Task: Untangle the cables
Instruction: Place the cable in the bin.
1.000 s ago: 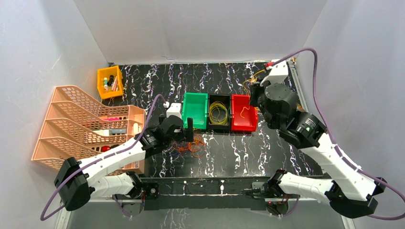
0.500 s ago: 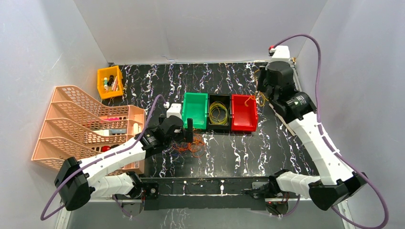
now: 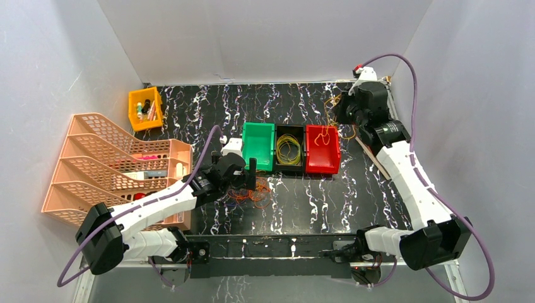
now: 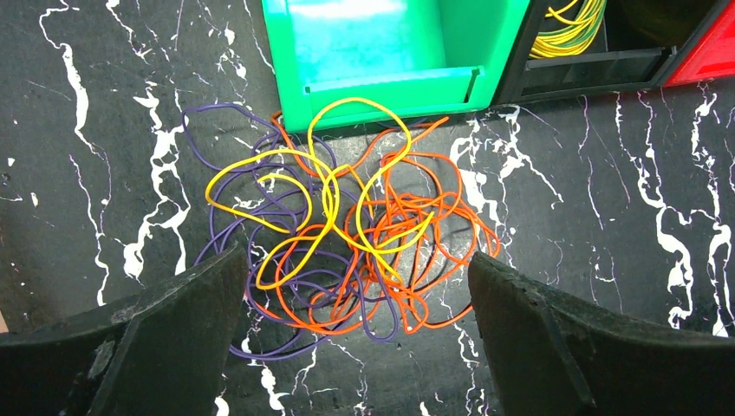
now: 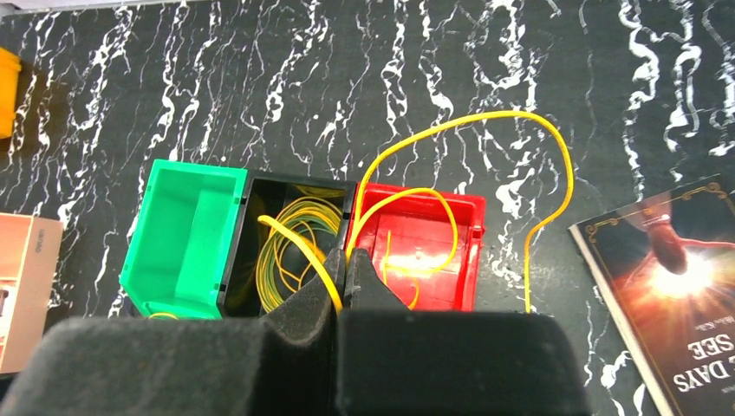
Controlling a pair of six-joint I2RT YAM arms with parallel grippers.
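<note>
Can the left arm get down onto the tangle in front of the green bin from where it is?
Probably yes. The left gripper hangs open right over the tangle, with nothing between them; the green bin stands only at the far loops.

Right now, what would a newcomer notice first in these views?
The bright tangle of yellow, orange and purple cables on the black marbled table, just before the green bin, framed by the open left gripper. Then the right gripper, shut on a long yellow cable looping over the red bin.
</note>
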